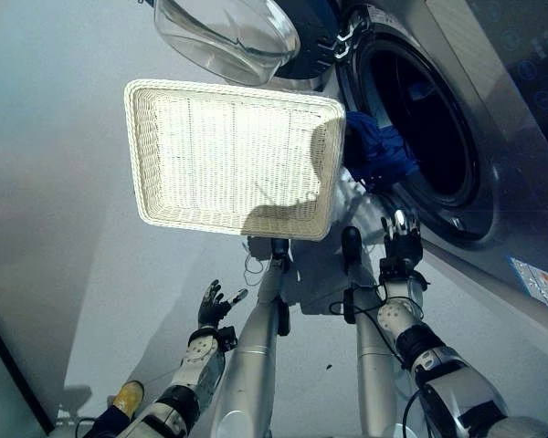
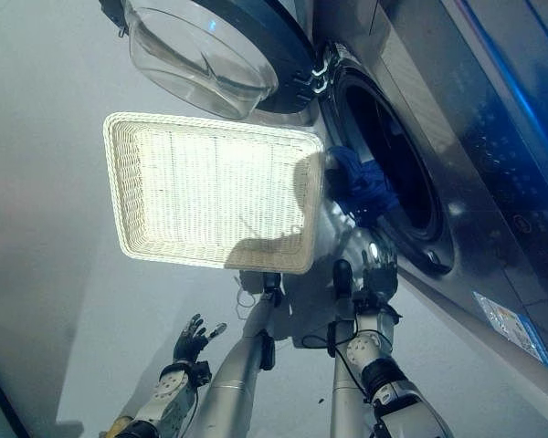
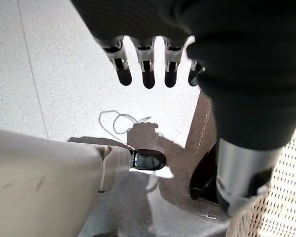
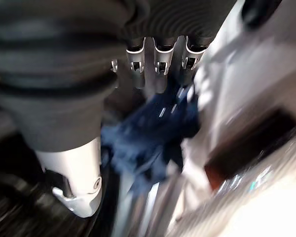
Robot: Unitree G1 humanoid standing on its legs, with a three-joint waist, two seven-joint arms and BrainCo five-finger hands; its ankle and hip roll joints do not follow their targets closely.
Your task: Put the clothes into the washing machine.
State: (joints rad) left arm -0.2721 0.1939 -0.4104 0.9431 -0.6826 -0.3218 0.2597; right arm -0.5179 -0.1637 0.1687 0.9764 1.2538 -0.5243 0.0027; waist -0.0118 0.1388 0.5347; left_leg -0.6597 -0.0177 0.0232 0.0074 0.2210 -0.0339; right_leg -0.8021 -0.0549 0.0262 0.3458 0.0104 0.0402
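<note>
A: Right hand [image 1: 402, 242], lower right of the frame, sits just below the drum mouth. Fingers look straight and loose in its wrist view, wrapped round nothing. I log it as released.

B: And the clothes?

A: One blue garment [image 1: 376, 153], bunched at the lower lip of the washer [image 1: 493, 100] opening, centre right. It hangs half in, half over the rim. Not fully inside, as far as I can judge.

B: Left hand?

A: Left hand [image 1: 212, 306], lower left, over bare floor [image 1: 64, 182], fingers spread and relaxed, carrying nothing. Idle.

B: Risks from here?

A: Main one: the garment slides back out over the lip, since much of it drapes outward. A push that lands low on the cloth would drag it down rather than in. Second: cloth left across the rim would get pinched when the door [image 1: 226, 36] swings shut, and the door may not latch.

B: What else is about?

A: White wicker basket [image 1: 155, 164], centre, just beside the opening, looks empty. Glass door stands open at the top, above the basket.

B: Anything in the way?

A: The basket's near corner is close to the drum mouth and to the right arm's path; a wide sweep could knock it. The door itself looks clear of the hand.
</note>
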